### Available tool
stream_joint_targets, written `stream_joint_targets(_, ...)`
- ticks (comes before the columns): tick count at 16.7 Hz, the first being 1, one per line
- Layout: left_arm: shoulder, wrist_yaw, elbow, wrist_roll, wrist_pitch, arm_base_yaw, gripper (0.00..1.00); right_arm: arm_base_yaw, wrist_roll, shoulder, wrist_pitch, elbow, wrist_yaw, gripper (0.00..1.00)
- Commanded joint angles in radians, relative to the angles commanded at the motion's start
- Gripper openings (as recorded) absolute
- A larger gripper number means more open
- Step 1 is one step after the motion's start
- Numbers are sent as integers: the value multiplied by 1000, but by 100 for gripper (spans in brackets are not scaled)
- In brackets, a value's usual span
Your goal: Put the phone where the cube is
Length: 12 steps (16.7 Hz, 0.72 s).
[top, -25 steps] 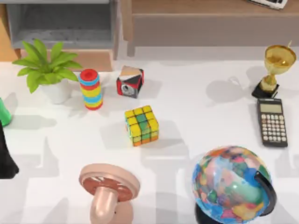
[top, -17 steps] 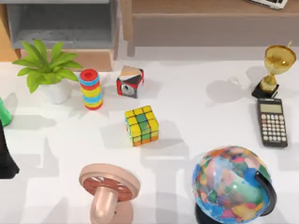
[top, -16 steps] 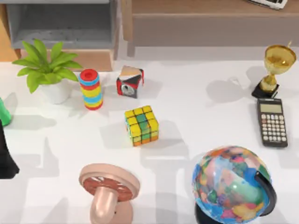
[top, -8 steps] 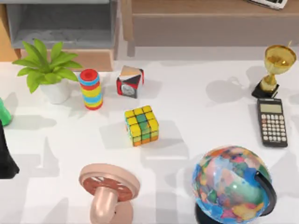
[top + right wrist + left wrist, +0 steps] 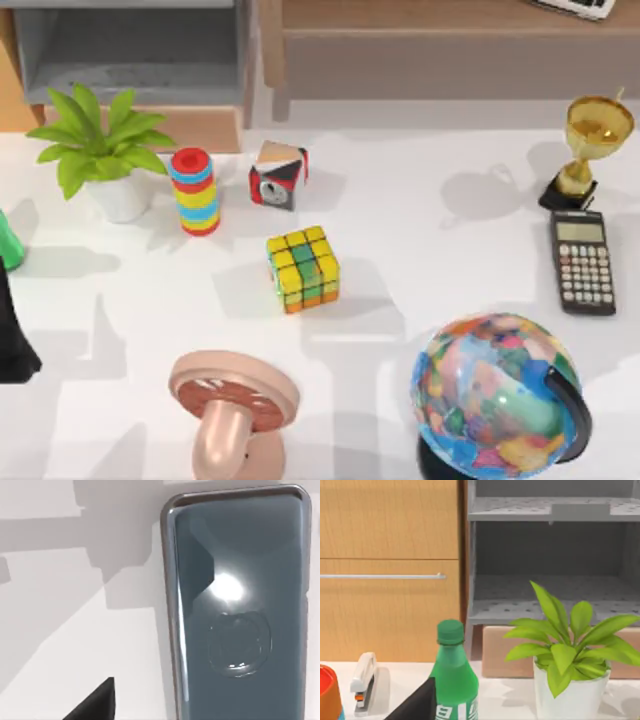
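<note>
Lying flat on the white surface (image 5: 60, 630), the phone (image 5: 240, 605) sits right of centre in the right wrist view, not yet lifted. The cube (image 5: 303, 268) holds its spot left of centre in the top view. Whether either arm's fingers are clenched or released cannot be told.

White table (image 5: 450, 250), grey open shelf unit (image 5: 550, 555), wooden cabinet (image 5: 385, 570) with metal handle (image 5: 380, 576), soft shadows
</note>
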Motion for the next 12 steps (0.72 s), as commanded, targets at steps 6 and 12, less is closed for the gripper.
stream_joint_targets(6, 0, 0, 0, 0, 0, 0, 100, -58, -140, 291, -134, 221, -4, 100)
stream_joint_targets(12, 0, 0, 0, 0, 0, 0, 100, -55, -145, 300, -137, 227, -4, 100)
